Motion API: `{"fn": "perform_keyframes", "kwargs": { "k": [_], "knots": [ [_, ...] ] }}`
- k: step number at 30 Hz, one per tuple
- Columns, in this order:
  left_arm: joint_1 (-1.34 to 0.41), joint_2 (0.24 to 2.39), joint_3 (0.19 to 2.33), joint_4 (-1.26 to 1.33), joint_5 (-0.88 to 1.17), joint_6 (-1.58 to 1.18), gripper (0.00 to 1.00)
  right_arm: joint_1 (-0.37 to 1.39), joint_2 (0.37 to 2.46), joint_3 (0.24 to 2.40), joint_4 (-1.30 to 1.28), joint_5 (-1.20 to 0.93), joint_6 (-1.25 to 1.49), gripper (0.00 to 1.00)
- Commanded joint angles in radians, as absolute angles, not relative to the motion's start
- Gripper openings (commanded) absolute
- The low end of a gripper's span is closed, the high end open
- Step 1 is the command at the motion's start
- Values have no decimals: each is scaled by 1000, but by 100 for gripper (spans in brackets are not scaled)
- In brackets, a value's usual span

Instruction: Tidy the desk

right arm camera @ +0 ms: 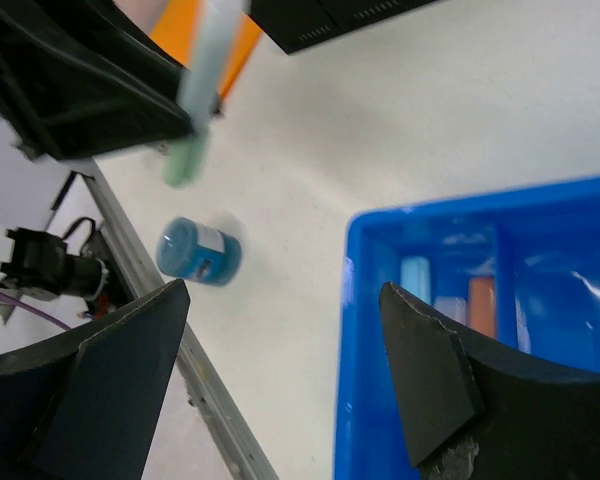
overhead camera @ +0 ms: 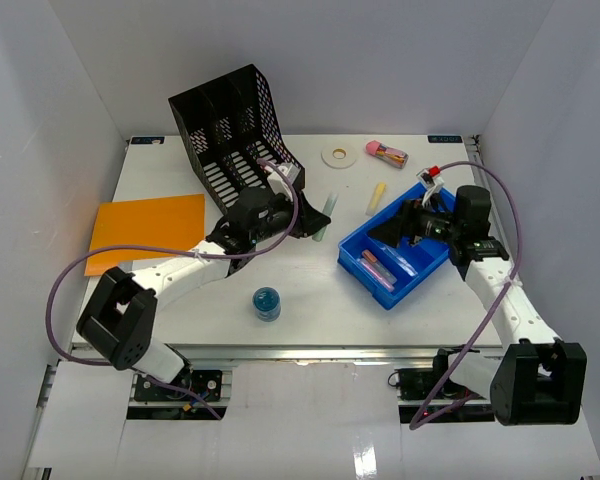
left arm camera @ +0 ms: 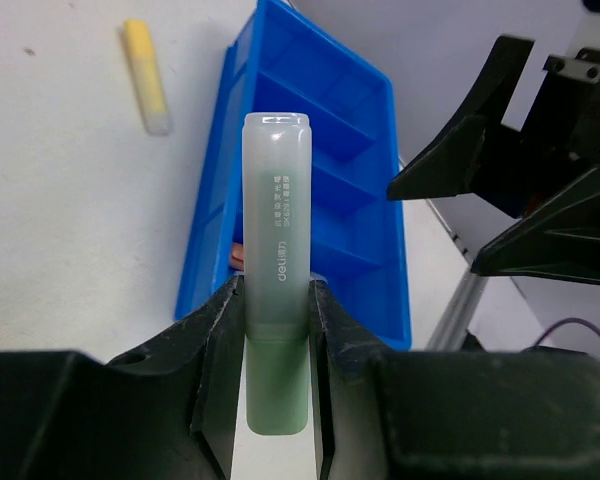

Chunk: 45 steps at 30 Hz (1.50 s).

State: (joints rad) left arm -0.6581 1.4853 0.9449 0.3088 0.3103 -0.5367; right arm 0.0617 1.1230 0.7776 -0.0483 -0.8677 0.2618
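The white desk [overhead camera: 310,290] holds a blue divided tray [overhead camera: 400,250] at the right. My left gripper [overhead camera: 315,218] is shut on a pale green highlighter [left arm camera: 276,290], held above the desk just left of the tray; the highlighter also shows in the top view [overhead camera: 326,214] and the right wrist view [right arm camera: 195,90]. My right gripper [overhead camera: 405,228] is open and empty, hovering over the tray's left end [right arm camera: 450,330]. Pink and pale pens [overhead camera: 378,267] lie in the tray.
A black mesh file rack [overhead camera: 235,130] stands at the back. An orange folder [overhead camera: 145,230] lies at the left. A small blue jar [overhead camera: 266,303] sits near the front rail. A yellow highlighter [overhead camera: 377,197], a tape ring [overhead camera: 337,155] and a clear pink-capped container [overhead camera: 386,153] lie at the back right.
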Motion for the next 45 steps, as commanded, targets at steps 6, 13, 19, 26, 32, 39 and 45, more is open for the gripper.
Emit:
{"fn": "perform_keyframes", "kwargs": {
  "k": [6, 13, 19, 26, 32, 39, 45],
  "knots": [
    [-720, 1580, 950, 535, 384, -741, 4, 261, 1227, 918, 187, -664, 575, 81],
    [-739, 1598, 967, 543, 397, -739, 5, 273, 1257, 888, 221, -618, 605, 70],
    [-750, 1614, 971, 560, 414, -744, 6, 278, 1295, 908, 222, -595, 595, 58],
    [-761, 1634, 993, 552, 393, -736, 8, 283, 1317, 902, 239, -608, 601, 31],
    [-762, 1644, 1006, 552, 387, -736, 11, 286, 1301, 882, 256, -618, 604, 24],
    [-762, 1644, 1021, 523, 384, -744, 60, 285, 1288, 866, 277, -637, 588, 8],
    [-762, 1595, 1001, 492, 389, -706, 82, 261, 1251, 874, 259, -659, 489, 8]
  ]
}}
